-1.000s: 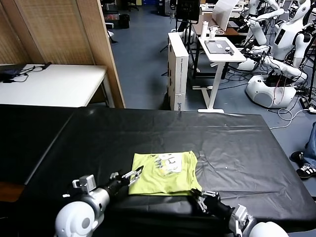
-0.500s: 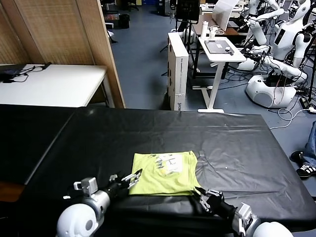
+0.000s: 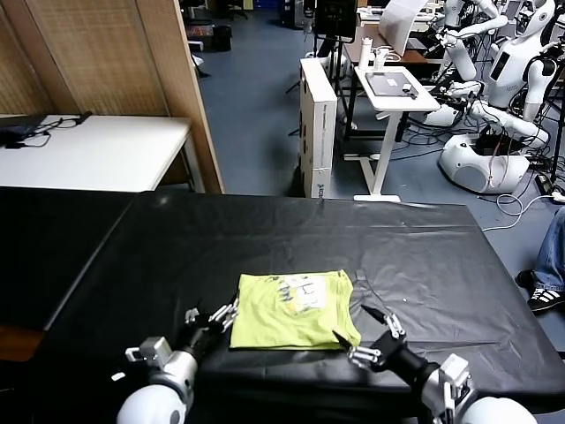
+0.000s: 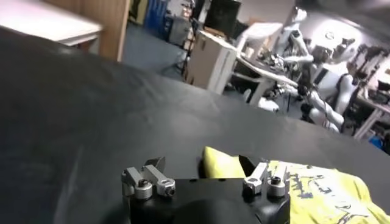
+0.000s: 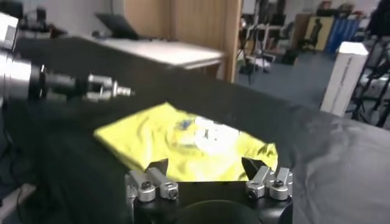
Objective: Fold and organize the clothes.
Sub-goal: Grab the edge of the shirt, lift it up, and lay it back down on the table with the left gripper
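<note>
Both grippers sit at the table's (image 3: 459, 256) near edge, the left gripper (image 3: 212, 315) just beside the left side of the shirt (image 3: 296, 309) and the right gripper (image 3: 364, 334) at its near right corner, each with jaws wide apart and holding nothing. The shirt lies folded into a compact rectangle near the front of the table, print up. To finish well, I judge each gripper should pinch only the edge nearest it, low and level, so the folded layers do not slide apart.

My head cam looks forward and down over the black table (image 3: 265, 238), both wrist cams sit low and close behind my fingers, all three sharing the folded T-shirt (image 3: 296, 309) at the near edge.
</note>
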